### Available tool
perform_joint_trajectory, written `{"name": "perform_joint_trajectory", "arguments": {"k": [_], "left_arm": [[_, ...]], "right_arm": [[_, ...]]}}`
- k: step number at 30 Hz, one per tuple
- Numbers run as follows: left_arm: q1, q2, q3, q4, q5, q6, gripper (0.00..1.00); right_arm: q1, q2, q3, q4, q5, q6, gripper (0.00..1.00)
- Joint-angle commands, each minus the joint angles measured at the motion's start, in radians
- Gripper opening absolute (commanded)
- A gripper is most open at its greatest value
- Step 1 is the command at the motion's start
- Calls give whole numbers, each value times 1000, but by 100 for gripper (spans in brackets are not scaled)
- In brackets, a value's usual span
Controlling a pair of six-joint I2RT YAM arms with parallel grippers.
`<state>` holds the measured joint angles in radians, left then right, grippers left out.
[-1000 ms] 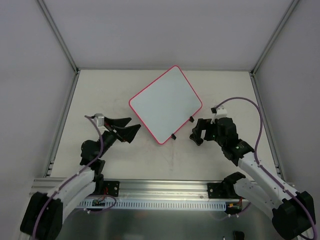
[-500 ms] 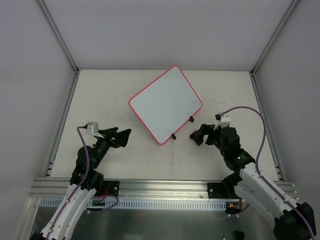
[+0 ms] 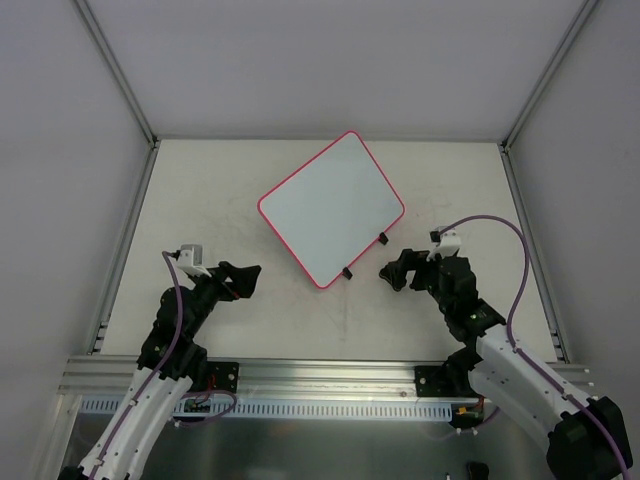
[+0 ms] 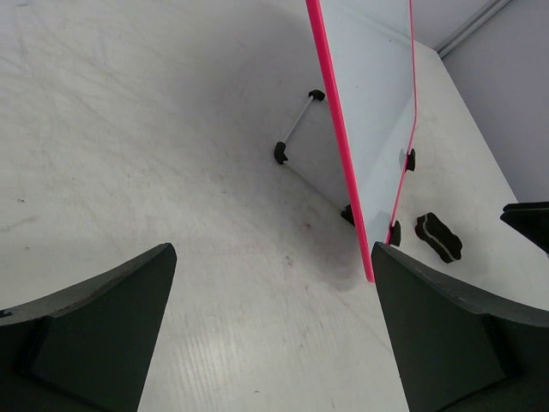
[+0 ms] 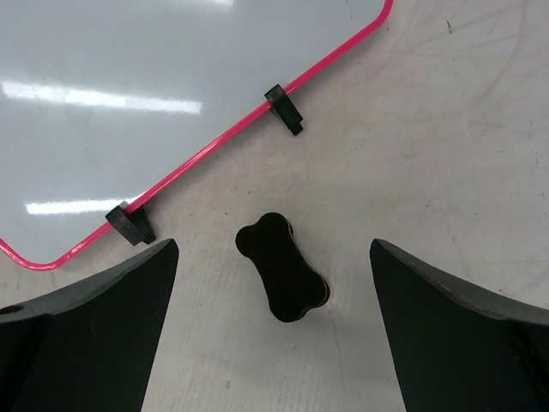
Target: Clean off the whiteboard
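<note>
The whiteboard (image 3: 332,206), white with a pink-red rim and two black clips on its near-right edge, rests in the middle of the table and looks blank. It also shows in the left wrist view (image 4: 377,103), propped on a small stand, and in the right wrist view (image 5: 154,94). A small black bone-shaped eraser (image 5: 283,266) lies on the table just off the clipped edge. My right gripper (image 5: 273,249) is open above it, with one jaw on each side. My left gripper (image 3: 246,278) is open and empty left of the board's near corner.
White walls with metal posts enclose the table on three sides. The aluminium rail (image 3: 320,375) that carries both arm bases runs along the near edge. The eraser also shows in the left wrist view (image 4: 438,237), with the right gripper's finger (image 4: 527,219) beside it.
My left gripper has drawn back toward its base and away from the board. My right gripper has hardly moved. The whiteboard has not moved.
</note>
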<state>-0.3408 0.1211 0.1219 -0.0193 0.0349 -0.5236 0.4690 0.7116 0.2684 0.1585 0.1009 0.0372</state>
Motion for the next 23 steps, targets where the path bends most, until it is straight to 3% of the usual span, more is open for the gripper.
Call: {"name": "perform_joint_trajectory", "arguments": {"k": [1, 23], "left_arm": [[-6, -21, 30, -4, -29, 19, 99], [-6, -24, 51, -14, -29, 28, 99]], "right_arm": [[2, 5, 11, 67, 28, -8, 99], [2, 15, 23, 61, 8, -14, 99]]}}
